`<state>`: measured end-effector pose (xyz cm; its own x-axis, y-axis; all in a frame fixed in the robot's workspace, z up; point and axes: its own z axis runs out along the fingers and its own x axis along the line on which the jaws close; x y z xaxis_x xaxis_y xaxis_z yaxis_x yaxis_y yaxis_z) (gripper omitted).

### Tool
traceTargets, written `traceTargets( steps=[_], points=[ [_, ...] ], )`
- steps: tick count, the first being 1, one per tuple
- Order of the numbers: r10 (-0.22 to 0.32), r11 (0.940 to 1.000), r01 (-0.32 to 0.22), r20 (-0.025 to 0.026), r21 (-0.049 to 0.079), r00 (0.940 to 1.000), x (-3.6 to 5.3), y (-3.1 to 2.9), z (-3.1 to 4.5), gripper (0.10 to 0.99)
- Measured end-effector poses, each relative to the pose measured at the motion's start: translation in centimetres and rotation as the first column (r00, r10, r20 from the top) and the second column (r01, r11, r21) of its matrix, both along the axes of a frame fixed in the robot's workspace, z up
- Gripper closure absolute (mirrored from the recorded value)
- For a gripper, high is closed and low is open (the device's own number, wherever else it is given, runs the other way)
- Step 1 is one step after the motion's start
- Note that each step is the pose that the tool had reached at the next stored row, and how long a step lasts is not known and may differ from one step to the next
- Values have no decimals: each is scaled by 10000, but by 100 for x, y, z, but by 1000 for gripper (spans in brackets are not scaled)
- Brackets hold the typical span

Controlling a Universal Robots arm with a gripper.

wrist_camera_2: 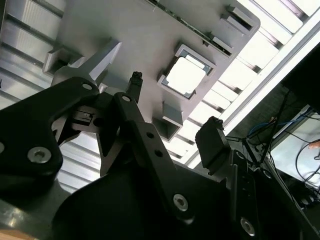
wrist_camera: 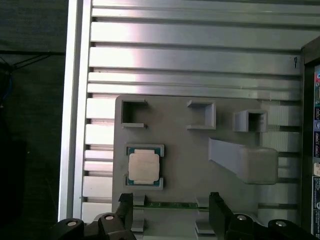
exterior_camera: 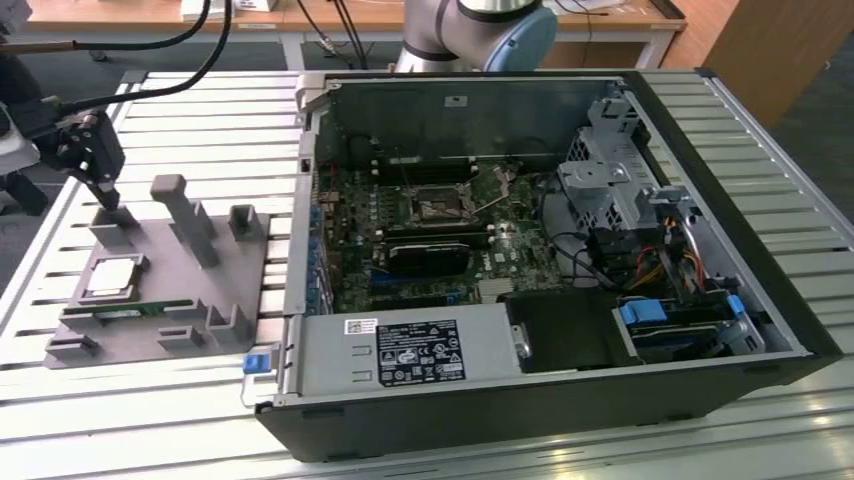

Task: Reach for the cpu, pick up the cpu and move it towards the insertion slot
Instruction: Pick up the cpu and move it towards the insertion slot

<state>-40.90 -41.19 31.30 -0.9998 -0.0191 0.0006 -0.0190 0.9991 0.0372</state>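
Note:
The cpu (exterior_camera: 114, 278) is a small silvery square lying flat in a recess of the grey plastic tray (exterior_camera: 180, 290), at the exterior view's left. Both wrist views show the cpu (wrist_camera: 144, 166) (wrist_camera_2: 186, 76) from above. My gripper (exterior_camera: 107, 205) hangs over the tray's far corner, above and behind the cpu and apart from it. In the first wrist view its two dark fingertips (wrist_camera: 125, 204) stand wide apart, so my gripper (wrist_camera: 170, 204) is open and holds nothing. The insertion slot (exterior_camera: 438, 208) is the small black socket with a metal frame on the motherboard inside the open computer case.
The open computer case (exterior_camera: 747, 300) fills the exterior view's right. A thin green memory stick (wrist_camera: 172, 204) lies on the tray beside the cpu. Grey posts (exterior_camera: 180, 215) rise from the tray. All rests on a ribbed metal table (wrist_camera: 200, 60), with a desk behind.

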Motion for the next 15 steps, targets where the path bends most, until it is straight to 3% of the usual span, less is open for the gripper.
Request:
traceTargets(
  steps=[15],
  points=[
    [0, 10000, 0, 1, 1, 10000, -4, -16, -136, 380]
  ],
)
